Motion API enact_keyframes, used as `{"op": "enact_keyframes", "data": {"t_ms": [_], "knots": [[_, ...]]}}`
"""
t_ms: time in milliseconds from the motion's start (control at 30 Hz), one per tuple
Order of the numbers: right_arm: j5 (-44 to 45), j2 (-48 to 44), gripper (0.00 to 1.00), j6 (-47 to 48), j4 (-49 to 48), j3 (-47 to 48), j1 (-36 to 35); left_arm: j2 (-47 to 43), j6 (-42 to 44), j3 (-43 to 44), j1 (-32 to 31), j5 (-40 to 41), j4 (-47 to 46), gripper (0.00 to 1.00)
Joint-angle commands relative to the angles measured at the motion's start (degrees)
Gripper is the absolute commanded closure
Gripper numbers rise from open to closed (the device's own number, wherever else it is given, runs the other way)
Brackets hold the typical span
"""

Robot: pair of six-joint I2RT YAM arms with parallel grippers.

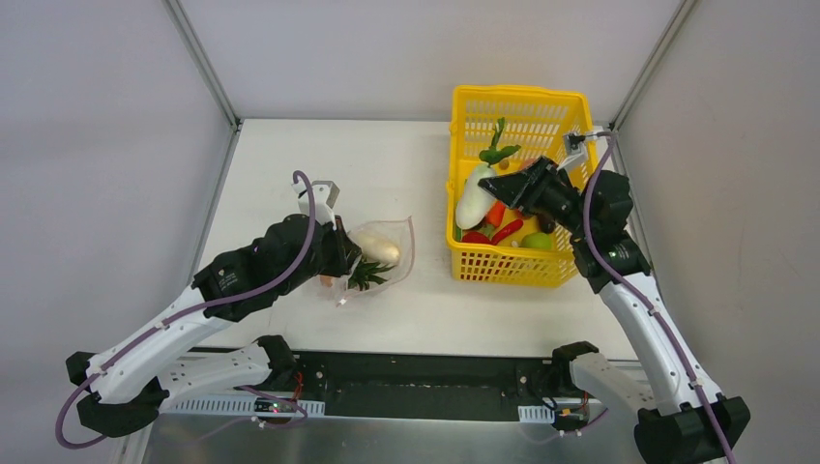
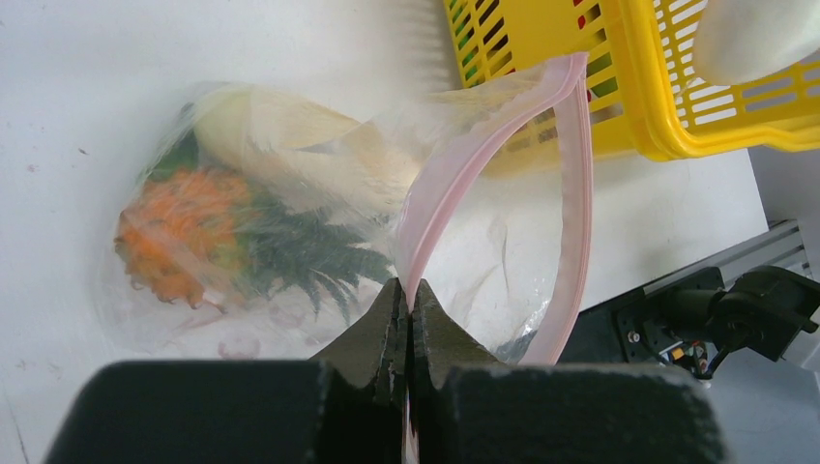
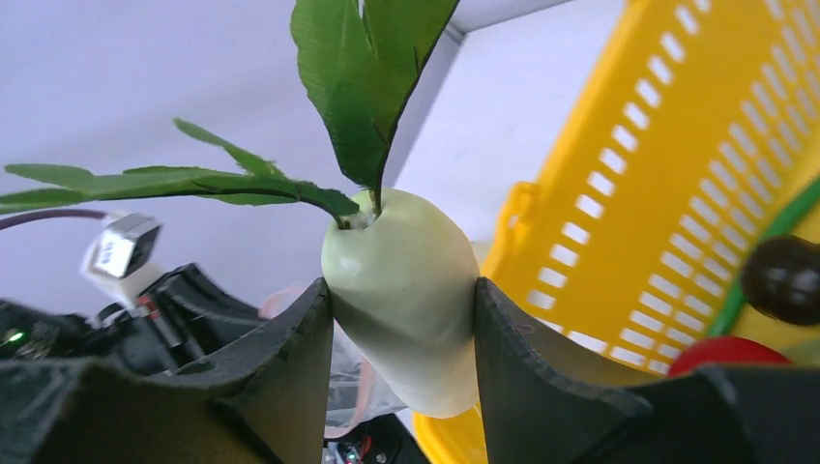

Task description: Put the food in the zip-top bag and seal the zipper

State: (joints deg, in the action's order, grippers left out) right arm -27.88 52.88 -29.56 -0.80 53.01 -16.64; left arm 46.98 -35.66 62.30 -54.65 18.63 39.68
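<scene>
The left gripper [image 2: 408, 307] is shut tight on the zipper [image 2: 580, 184]. It pinches the pink strip partway along one side of the bag's mouth. The zip-top bag [image 2: 483, 261] lies on the white table [image 2: 58, 97] just ahead of its fingers. The bag's mouth gapes open to the right of them. Inside the bag, ahead and to the left, sit an orange toy pineapple [image 2: 174, 237] with dark green leaves and a pale cream piece [image 2: 290, 145].

The right gripper [image 3: 401, 287] squeezes the white radish [image 3: 401, 338] between its two fingers. The radish's green leaves [image 3: 353, 87] stick out past the fingertips. The yellow basket [image 3: 619, 193] is beneath this gripper. A red piece [image 3: 720, 356] and a dark round piece [image 3: 785, 278] lie in it.
</scene>
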Motion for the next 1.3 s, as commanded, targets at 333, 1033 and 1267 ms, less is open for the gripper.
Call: {"op": "enact_keyframes", "data": {"t_ms": [333, 1033, 1267], "knots": [[7.9, -1.2, 0.69, -0.2, -22.0, -2.0, -23.1, 0.1, -1.4, 1.3, 0.2, -0.7, -3.1, 1.0], [19.9, 13.7, 0.53, 14.4, -32.1, -6.5, -44.1, -2.2, -3.6, 0.7, 0.2, 2.3, -4.7, 1.0], [13.4, 14.0, 0.24, 19.4, -17.8, -0.4, -44.0, -4.1, -3.9, -0.5, 0.2, 3.7, -4.7, 1.0]]}}
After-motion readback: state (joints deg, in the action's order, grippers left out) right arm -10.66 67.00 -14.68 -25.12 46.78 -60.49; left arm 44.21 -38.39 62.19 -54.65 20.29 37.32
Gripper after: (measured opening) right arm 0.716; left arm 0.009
